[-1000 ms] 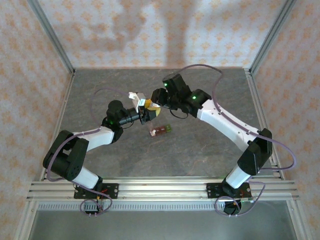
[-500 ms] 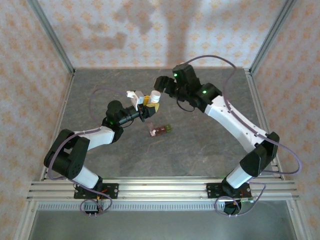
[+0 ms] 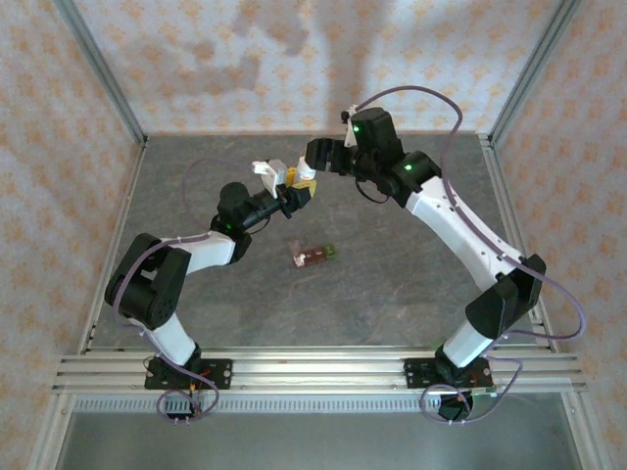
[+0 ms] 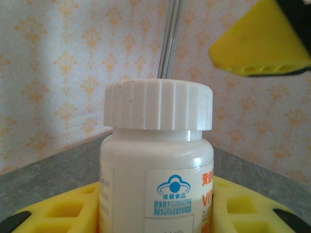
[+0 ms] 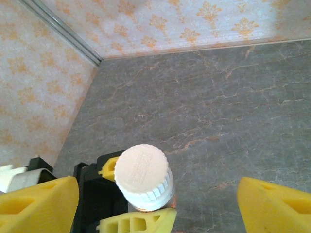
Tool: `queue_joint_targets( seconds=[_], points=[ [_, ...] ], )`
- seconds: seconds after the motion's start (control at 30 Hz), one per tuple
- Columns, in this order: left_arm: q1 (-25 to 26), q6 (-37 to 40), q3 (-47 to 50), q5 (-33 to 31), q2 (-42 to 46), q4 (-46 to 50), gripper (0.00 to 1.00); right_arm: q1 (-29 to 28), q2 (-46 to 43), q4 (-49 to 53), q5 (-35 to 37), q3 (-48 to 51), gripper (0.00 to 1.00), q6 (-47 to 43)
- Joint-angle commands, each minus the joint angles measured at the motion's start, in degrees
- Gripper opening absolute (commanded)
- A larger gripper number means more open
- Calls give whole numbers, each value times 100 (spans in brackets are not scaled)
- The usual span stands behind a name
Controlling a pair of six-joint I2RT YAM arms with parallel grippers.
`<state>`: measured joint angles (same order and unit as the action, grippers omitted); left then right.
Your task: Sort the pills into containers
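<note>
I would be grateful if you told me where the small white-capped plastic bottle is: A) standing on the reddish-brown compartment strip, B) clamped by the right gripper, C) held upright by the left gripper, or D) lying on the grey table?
C: the small white-capped plastic bottle stands upright between the yellow fingers of the left gripper, while the right gripper is open, wide of the cap, and the reddish-brown compartment strip lies apart on the grey table.

Bottle [image 4: 158, 170] base cut off; containers [image 3: 314, 255] contents too small.
</note>
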<state>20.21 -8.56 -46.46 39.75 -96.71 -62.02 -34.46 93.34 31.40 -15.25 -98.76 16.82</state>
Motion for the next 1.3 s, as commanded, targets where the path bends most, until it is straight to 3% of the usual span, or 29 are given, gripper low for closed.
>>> queue_joint_targets(
  seconds=[0.0, 0.77, 1.07, 1.27],
  points=[
    [-26, -218, -166, -11, -44, -449, 0, -8, 223, -210, -117, -249, 85, -193],
    [-26, -394, -118, 113, 29, -495, 0, -164, 819, -263, -522, -670, 74, 83],
    [-26, -429, -91, 130, 95, -521, 0, -201, 870, -143, -478, -706, 51, 76],
    [-27, -495, -79, 139, 115, -574, 0, -339, 814, -203, -212, -491, 46, 186]
  ],
)
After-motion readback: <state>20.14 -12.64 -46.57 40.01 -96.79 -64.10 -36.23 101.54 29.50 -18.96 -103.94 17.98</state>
